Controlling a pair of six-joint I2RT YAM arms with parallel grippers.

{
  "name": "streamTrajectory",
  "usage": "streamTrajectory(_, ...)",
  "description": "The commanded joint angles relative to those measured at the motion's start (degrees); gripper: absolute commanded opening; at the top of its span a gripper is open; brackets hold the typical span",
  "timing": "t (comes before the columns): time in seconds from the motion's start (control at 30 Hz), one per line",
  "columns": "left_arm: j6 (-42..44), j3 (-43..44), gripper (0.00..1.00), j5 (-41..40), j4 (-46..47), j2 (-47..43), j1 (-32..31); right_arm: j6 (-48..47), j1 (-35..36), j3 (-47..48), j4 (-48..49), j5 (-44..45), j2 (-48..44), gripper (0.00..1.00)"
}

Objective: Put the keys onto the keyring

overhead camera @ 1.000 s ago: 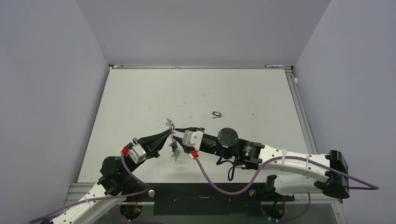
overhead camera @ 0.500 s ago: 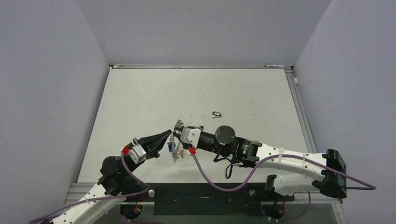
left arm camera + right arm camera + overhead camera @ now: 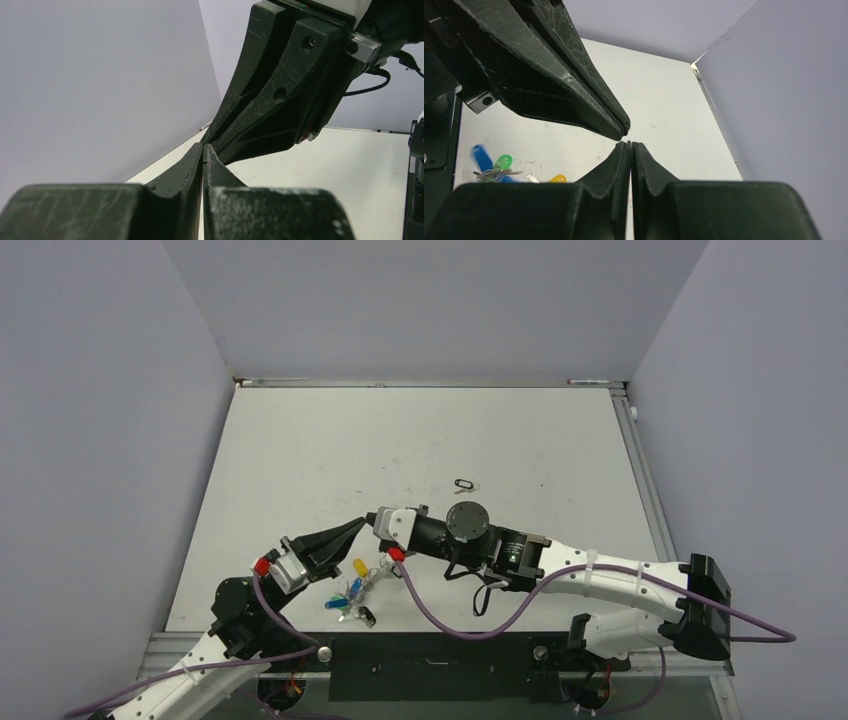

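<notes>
**Keys loose on table, both pairs of fingers empty**

Location: the keys (image 3: 350, 595) lie in a bunch on the table (image 3: 400, 430), close to its near edge and left of centre, just nearside of the two arm tips. A lone black-headed key (image 3: 463, 484) lies well apart, toward the middle of the table. I cannot make out the keyring with any certainty.

Fingers: the left fingers (image 3: 202, 155) are pressed flat together with nothing between them. The right fingers (image 3: 630, 155) are the same. The two tips nearly meet above the table, clear of the bunch.

Handling (judgement): tiny, light, stiff metal blades, likely slippery. The bunch looks loosely joined, so it should flop and swing when lifted. A plastic head looks the best hold, being broader and less slick than a blade. Everything lies flat, so a pinch will have to come right down to the table.

Appearance: a blue head (image 3: 480, 154), green head (image 3: 503, 161) and yellow head (image 3: 558, 178) are splayed out, with thin silver metal glinting among them. The overhead view shows a dark piece at the nearside end.
</notes>
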Motion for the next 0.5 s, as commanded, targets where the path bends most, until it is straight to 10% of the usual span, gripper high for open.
streamTrajectory(0.0, -0.64, 0.97, 0.00, -1.77, 0.09, -0.81, 0.36, 3.56, -0.84, 1.87, 0.65, 4.75, 0.32, 0.05)
streamTrajectory(0.23, 0.45, 1.67, 0.00, -12.32, -7.65, -3.04, 0.36, 20.07, -2.49, -0.58, -4.46, 15.93, 1.35, 0.16)
streamTrajectory(0.47, -2.63, 4.63, 0.38, -15.71, -16.99, 1.51, 0.41, 46.17, -2.31, -3.19, -15.17, 19.11, 2.46, 0.45)
